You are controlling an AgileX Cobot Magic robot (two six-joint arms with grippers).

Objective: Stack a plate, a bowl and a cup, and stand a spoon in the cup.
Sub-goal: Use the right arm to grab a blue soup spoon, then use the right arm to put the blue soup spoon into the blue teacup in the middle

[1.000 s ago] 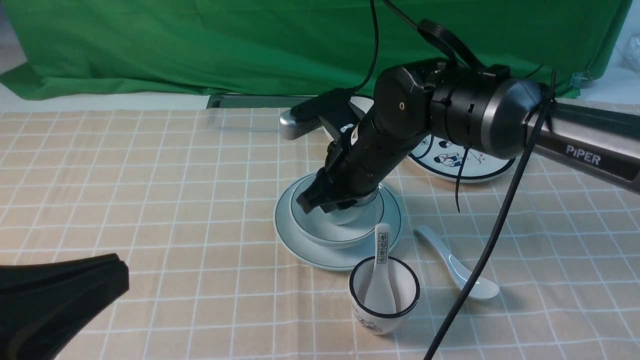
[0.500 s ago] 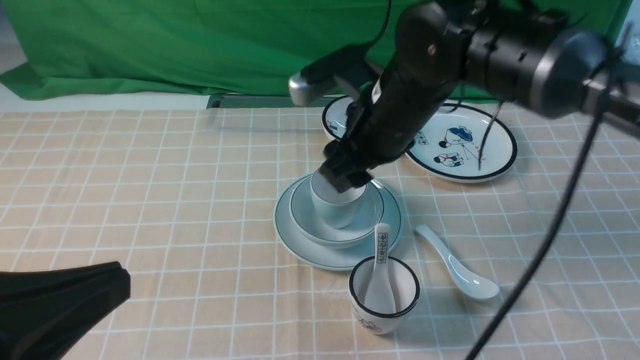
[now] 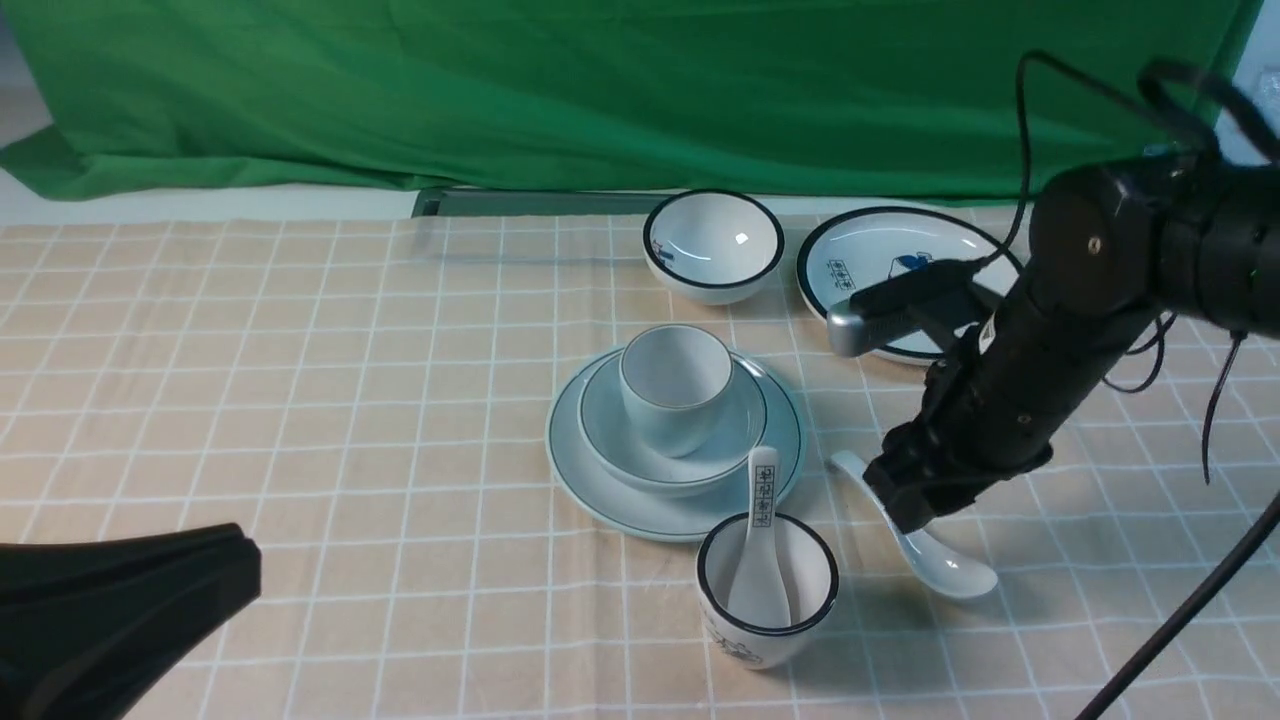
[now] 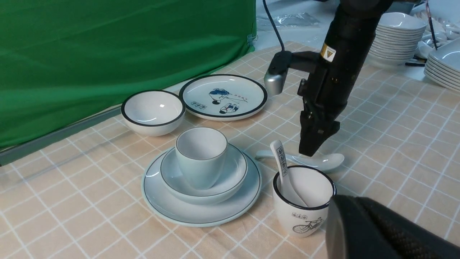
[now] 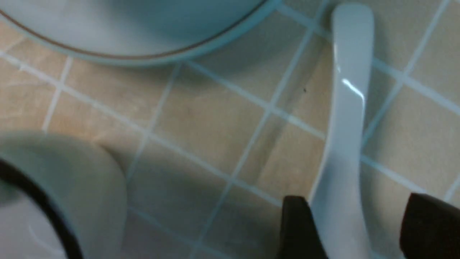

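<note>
We see the right gripper (image 3: 905, 512) low over the checked cloth (image 3: 350, 400), tips pointing down at the spoon (image 3: 950, 572). In the right wrist view its fingers (image 5: 298, 230) are spread, and the spoon's handle (image 5: 346, 108) runs between them. We cannot tell whether either finger touches the handle. The spoon lies flat on the cloth. Its scoop end sits on the robot's side of the tips, and its handle end reaches out past them toward the plate (image 3: 600, 492).

To the left of the right gripper, near but apart, stands the stack. The plate is on the cloth, the bowl (image 3: 742, 432) sits on the plate, and the cup (image 3: 675, 385) stands upright in the bowl.

Left of the tips and closer to the robot stands a black-rimmed cup (image 3: 742, 640) with a printed spoon (image 3: 762, 500) leaning in it. Beyond the gripper, behind its arm, lie a picture plate (image 3: 880, 255) and a black-rimmed bowl (image 3: 712, 245).

The left gripper (image 3: 120, 610) is well apart from all the dishes, at the near left edge. We see only its dark outline, but its fingers are shut.
</note>
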